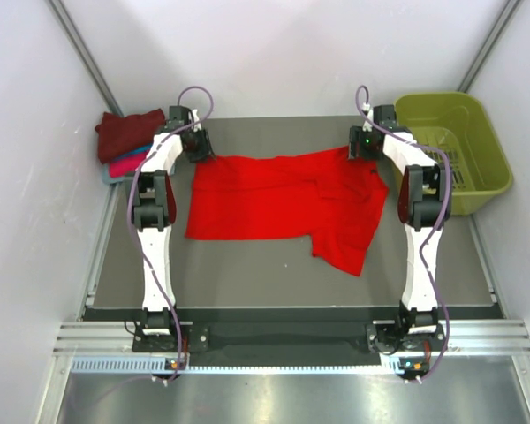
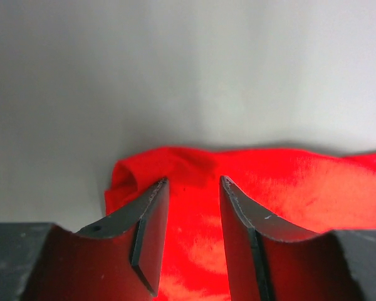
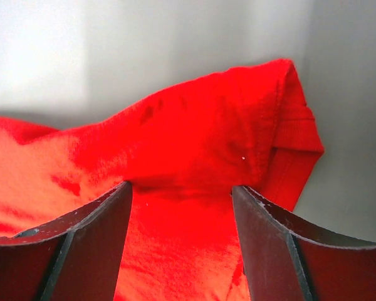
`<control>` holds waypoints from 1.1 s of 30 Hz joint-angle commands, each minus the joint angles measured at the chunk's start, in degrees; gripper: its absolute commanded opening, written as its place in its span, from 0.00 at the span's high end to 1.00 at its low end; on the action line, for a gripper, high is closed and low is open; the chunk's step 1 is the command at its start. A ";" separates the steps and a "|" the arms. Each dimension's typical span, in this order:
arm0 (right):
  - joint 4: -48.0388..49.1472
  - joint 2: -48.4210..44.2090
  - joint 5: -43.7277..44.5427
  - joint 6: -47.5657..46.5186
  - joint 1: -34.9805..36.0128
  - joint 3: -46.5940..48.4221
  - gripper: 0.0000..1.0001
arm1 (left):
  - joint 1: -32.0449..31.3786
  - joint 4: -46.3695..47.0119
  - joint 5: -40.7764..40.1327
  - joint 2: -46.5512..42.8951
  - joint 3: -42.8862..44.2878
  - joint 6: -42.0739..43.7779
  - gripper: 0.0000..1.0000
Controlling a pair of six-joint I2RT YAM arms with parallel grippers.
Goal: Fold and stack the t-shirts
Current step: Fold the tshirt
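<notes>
Grip first: with left fingers [image 1: 198,148] and right fingers [image 1: 364,148] parted astride the far edge of the red t-shirt [image 1: 274,199] on the bench [image 1: 247,274], pinch 2 corners together, then lift evenly.

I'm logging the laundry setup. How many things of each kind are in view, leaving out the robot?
Red shirt, spread out: 1
Pile of folded shirts: 1
Green basket: 1
Total: 3
</notes>
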 commanded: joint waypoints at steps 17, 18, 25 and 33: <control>1.46 -10.61 0.58 -3.63 -0.35 0.51 0.32 | -0.10 6.54 -11.82 -6.85 5.22 -0.48 0.55; 1.81 -12.74 0.40 -5.20 -0.17 -0.64 0.27 | -0.10 6.11 -10.95 -8.62 4.78 -0.04 0.55; 1.73 -30.41 -2.49 -19.34 0.79 -16.00 0.20 | -0.01 10.86 -3.92 -26.47 -15.59 2.95 0.53; -11.53 -49.75 -4.00 -55.56 11.94 -46.85 0.29 | -0.10 6.89 -4.87 -33.86 -32.74 1.02 0.53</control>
